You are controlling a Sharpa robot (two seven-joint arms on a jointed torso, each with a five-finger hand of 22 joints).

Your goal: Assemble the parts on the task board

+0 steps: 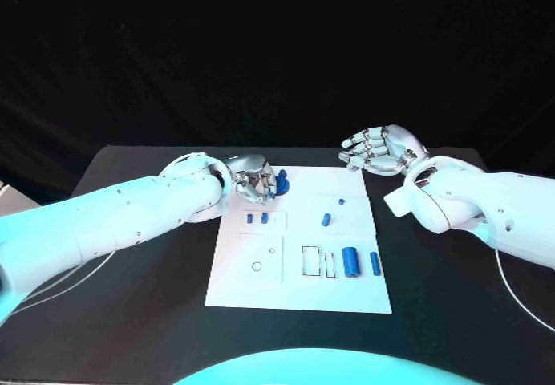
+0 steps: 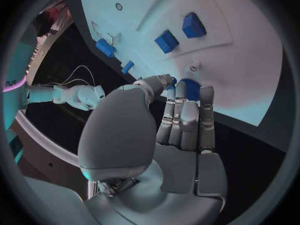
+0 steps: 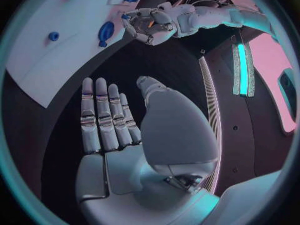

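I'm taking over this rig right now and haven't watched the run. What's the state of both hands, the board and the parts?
Left hand: at the task board's far left corner, fingers on a blue part; whether it grips it is unclear.
Right hand: open, holding nothing, off the board's far right corner.
Loose on the board: two small blue pieces, a short peg, a large cylinder, a thin pin.
Done: cannot tell. Left: most parts still unassembled.
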